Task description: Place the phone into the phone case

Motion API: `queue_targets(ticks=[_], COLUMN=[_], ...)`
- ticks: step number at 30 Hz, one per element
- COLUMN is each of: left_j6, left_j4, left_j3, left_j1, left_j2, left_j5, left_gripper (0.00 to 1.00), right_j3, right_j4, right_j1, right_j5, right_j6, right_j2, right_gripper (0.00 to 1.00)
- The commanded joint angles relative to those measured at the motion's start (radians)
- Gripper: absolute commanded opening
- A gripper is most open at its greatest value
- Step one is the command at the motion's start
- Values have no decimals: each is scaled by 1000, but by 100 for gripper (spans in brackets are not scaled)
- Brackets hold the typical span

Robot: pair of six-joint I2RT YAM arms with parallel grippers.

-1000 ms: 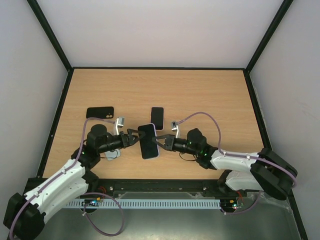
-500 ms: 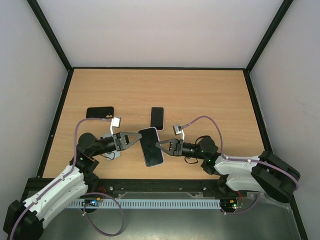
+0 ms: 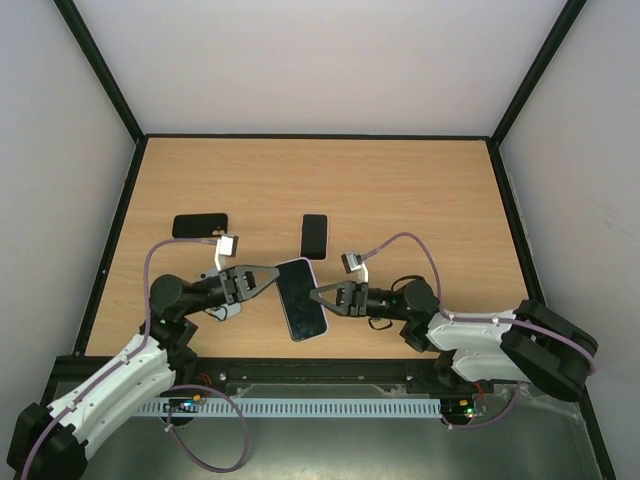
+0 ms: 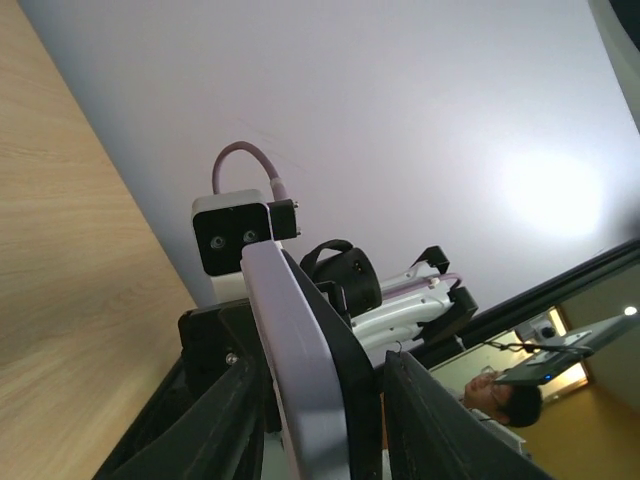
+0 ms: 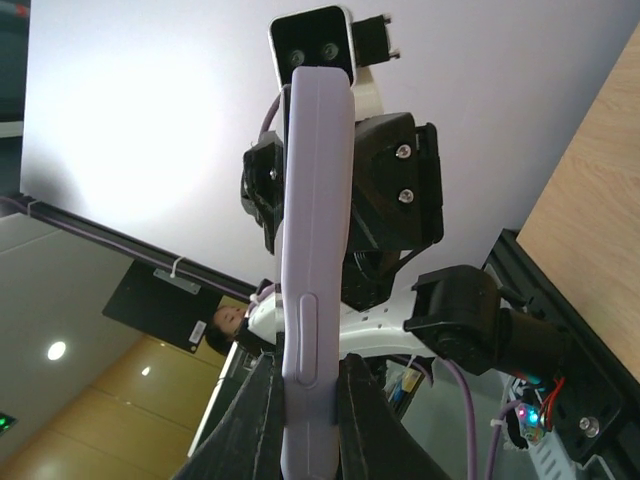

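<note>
A lilac phone case [image 3: 302, 298] with a black phone face in its front hangs above the table's near middle, between both arms. My right gripper [image 3: 318, 295] is shut on its right long edge; the right wrist view shows both fingers pressed on the lilac case [image 5: 315, 230] just below its side button. My left gripper [image 3: 272, 278] straddles the left edge. In the left wrist view the case [image 4: 300, 370] sits between my jaws, one finger close to the lilac back, the other finger [image 4: 440, 420] a small gap off the black face.
A black phone [image 3: 314, 236] lies flat on the wooden table behind the held one. A black case [image 3: 199, 225] lies at the left. Black frame rails border the table, with white walls around.
My left jaws have narrowed around the held case's edge. My right gripper and the case have drifted slightly toward the near edge.
</note>
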Motion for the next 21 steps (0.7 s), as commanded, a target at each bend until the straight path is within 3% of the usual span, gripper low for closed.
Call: queue_targets(ticks=[1, 9, 16, 21], left_j6=[-40, 19, 154, 226], left_j4=[118, 2, -257, -364], left_j3=[-38, -8, 76, 111], left_j1=[-8, -11, -10, -10], left_j2=[-9, 0, 1, 21], left_j5=[-13, -35, -62, -79], left_gripper=[30, 3, 2, 2], right_j3=[36, 32, 10, 22], right_j4=[165, 162, 23, -66], right_j1=[29, 38, 37, 38], right_j5=[-4, 15, 63, 100], right_j6=[26, 27, -31, -65], right_j2=[25, 62, 12, -33], right_gripper=[2, 8, 14, 12])
